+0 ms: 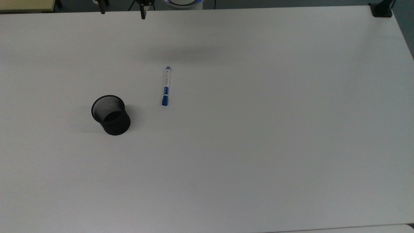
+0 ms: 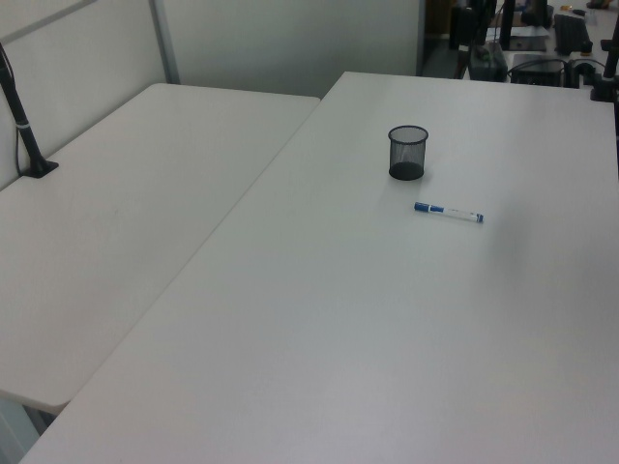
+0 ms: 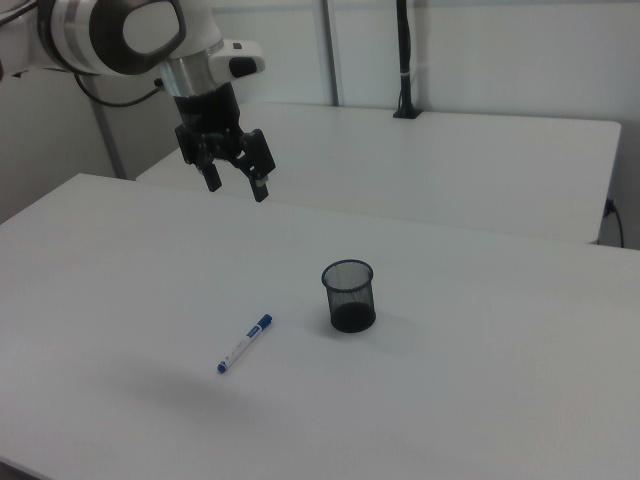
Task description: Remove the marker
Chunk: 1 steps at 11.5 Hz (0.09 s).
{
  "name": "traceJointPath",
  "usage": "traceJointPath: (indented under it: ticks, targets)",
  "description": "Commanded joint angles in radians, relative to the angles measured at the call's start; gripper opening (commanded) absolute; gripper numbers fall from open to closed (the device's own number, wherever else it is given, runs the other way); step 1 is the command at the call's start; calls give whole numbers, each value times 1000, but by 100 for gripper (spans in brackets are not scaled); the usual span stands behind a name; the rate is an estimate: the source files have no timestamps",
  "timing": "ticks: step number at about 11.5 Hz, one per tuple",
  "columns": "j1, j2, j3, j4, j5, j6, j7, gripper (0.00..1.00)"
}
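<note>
The marker (image 1: 166, 86) lies flat on the white table (image 1: 258, 129), with a white barrel, a blue cap and a small blue end tip. It also shows as the marker (image 2: 449, 213) and the marker (image 3: 245, 343). A black mesh cup (image 1: 111, 114) stands upright to the top view's left of it, also seen as the cup (image 2: 407, 153) and the cup (image 3: 349, 296). My gripper (image 3: 236, 185) hangs open high above the table, well apart from the marker and the cup, with nothing between its fingers. Its fingertips (image 1: 142, 14) poke in at the top view's upper edge.
A second white table (image 3: 450, 160) adjoins the first, with a black pole (image 3: 404, 60) clamped at its edge. A black clamp (image 1: 381, 9) sits at the top view's upper right corner. Equipment (image 2: 522, 39) stands beyond the table's far end.
</note>
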Motion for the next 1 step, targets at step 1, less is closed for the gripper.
traceJointPath:
  ticks: [1]
  targets:
    - [-1,-8,2,2,-3,5,1,100]
